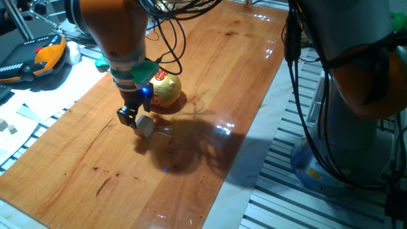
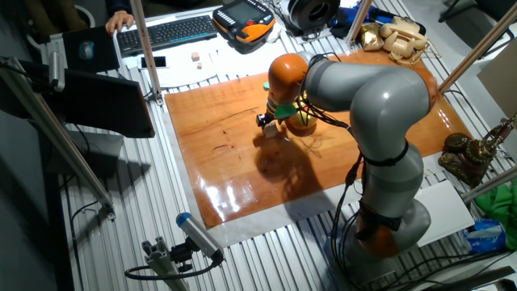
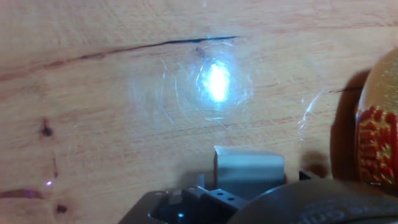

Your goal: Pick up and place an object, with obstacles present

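Above the cube [image 1: 145, 124], the tool [image 1: 135, 118] hangs beside the piggy bank [image 1: 165, 89].

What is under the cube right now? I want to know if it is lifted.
In one fixed view the cube sits below the gripper fingers, on the table.

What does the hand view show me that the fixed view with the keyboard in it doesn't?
Only the hand view: the red markings on the shiny gold piggy bank. Only the fixed view: the grey and orange arm, black keyboard, surrounding benches. Both: the small grey cube at the claw, piggy bank beside it.
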`<state>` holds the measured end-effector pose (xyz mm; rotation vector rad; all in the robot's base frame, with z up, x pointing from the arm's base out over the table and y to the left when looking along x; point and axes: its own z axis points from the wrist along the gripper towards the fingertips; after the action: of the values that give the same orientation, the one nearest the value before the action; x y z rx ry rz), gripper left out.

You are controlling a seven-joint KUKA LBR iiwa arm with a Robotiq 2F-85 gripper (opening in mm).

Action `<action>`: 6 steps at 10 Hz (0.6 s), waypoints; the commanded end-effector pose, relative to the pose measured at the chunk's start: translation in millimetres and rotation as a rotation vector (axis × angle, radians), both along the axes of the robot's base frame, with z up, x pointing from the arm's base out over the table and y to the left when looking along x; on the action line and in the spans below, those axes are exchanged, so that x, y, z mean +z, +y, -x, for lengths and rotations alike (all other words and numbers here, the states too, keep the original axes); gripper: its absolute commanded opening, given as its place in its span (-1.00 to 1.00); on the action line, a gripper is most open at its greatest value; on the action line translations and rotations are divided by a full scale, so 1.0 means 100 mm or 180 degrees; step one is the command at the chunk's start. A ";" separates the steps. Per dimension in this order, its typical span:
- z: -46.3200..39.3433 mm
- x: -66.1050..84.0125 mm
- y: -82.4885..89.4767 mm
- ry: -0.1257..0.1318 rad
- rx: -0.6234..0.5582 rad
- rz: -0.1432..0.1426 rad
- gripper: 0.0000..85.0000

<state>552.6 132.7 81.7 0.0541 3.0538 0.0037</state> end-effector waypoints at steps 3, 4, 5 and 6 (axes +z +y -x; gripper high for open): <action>-0.013 0.30 -0.06 0.0037 0.0037 -0.0058 0.20; -0.016 0.45 -0.11 0.0095 0.0086 -0.0050 -0.20; -0.004 0.58 -0.15 0.0120 0.0115 -0.0034 -0.60; 0.015 0.67 -0.17 0.0129 0.0130 -0.0023 -1.00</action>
<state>551.1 115.4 141.6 -0.0091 3.0950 0.0166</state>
